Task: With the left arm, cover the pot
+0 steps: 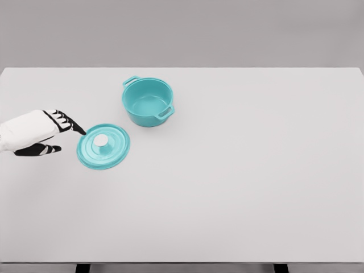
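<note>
A turquoise pot (148, 102) with two side handles stands uncovered on the white table, left of the middle and toward the back. Its turquoise lid (103, 147) with a pale round knob (101, 140) lies flat on the table in front of the pot and to its left. My left hand (60, 133) comes in from the left edge, just left of the lid. Its fingers are spread and hold nothing; the fingertips (79, 130) reach the lid's left rim, and the thumb points below them.
The white table (244, 182) stretches wide to the right and front of the pot. Its front edge runs along the bottom of the view, with dark legs below.
</note>
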Robot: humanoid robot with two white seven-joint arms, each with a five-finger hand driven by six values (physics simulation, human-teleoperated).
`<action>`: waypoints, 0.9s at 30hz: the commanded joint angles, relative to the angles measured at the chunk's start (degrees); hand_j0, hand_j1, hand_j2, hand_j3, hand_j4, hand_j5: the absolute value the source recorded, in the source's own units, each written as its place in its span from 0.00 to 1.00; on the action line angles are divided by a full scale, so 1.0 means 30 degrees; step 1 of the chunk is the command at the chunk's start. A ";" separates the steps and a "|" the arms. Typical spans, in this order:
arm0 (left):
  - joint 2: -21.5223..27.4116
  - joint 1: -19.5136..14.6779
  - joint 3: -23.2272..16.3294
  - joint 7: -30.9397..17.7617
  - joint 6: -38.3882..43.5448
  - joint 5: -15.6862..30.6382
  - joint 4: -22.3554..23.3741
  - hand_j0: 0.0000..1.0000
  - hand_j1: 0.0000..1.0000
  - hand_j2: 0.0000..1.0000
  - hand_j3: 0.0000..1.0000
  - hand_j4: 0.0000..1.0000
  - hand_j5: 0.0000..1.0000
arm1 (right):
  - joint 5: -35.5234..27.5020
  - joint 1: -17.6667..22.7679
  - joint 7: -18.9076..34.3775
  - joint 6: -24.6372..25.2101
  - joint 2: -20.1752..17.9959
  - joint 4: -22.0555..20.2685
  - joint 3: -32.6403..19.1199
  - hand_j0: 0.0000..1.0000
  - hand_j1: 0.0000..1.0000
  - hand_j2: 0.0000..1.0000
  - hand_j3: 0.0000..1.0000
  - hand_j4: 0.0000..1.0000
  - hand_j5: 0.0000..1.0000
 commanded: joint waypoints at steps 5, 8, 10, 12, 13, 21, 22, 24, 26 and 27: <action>-0.0756 -0.0059 -0.0140 0.0021 0.0030 -0.0548 -0.0144 0.72 0.72 0.72 0.72 0.72 0.72 | 0.0001 0.0000 0.0003 -0.0001 0.0001 -0.0007 0.0001 1.00 1.00 1.00 1.00 1.00 1.00; -0.0932 -0.0030 -0.0140 0.0050 0.0030 -0.0635 -0.0232 0.72 0.72 0.72 0.72 0.72 0.72 | 0.0001 0.0000 0.0003 -0.0001 0.0001 -0.0007 0.0001 1.00 1.00 1.00 1.00 1.00 1.00; -0.1138 -0.0001 -0.0257 0.0050 0.0030 -0.0665 -0.0203 0.72 0.72 0.72 0.72 0.72 0.72 | 0.0001 0.0000 0.0003 -0.0001 0.0001 -0.0007 0.0001 1.00 1.00 1.00 1.00 1.00 1.00; -0.1167 -0.0001 -0.0550 0.0080 0.0030 -0.0606 -0.0232 0.72 0.72 0.72 0.72 0.72 0.72 | 0.0001 0.0000 0.0003 -0.0001 0.0001 0.0022 0.0001 1.00 1.00 1.00 1.00 1.00 1.00; -0.1341 -0.0001 -0.0667 0.0080 0.0030 -0.0606 -0.0203 0.72 0.72 0.72 0.72 0.72 0.72 | 0.0001 0.0000 0.0003 -0.0001 0.0001 -0.0007 0.0001 1.00 1.00 1.00 1.00 1.00 1.00; -0.2455 -0.0381 -0.0785 0.0080 0.0030 -0.1163 -0.0144 0.72 0.72 0.72 0.72 0.72 0.72 | 0.0001 0.0000 0.0003 -0.0001 0.0001 -0.0007 0.0001 1.00 1.00 1.00 1.00 1.00 1.00; -0.2515 -0.0469 -0.0785 0.0080 0.0030 -0.1192 -0.0144 0.72 0.72 0.72 0.72 0.72 0.72 | 0.0001 0.0000 0.0003 -0.0001 0.0001 -0.0007 0.0001 1.00 1.00 1.00 1.00 1.00 1.00; -0.2982 -0.0499 -0.0814 0.0080 0.0030 -0.1367 0.0061 0.72 0.72 0.72 0.72 0.72 0.72 | 0.0001 0.0000 0.0003 -0.0001 0.0001 -0.0007 0.0001 1.00 1.00 1.00 1.00 1.00 1.00; -0.3335 -0.0704 -0.0814 0.0080 0.0030 -0.2042 0.0324 0.72 0.72 0.72 0.72 0.72 0.72 | 0.0001 0.0000 0.0003 -0.0001 0.0001 -0.0007 0.0001 1.00 1.00 1.00 1.00 1.00 1.00; -0.3335 -0.0704 -0.0814 0.0080 0.0030 -0.2042 0.0412 0.72 0.72 0.72 0.72 0.72 0.72 | 0.0001 0.0000 0.0003 -0.0001 0.0001 0.0022 0.0001 1.00 1.00 1.00 1.00 1.00 1.00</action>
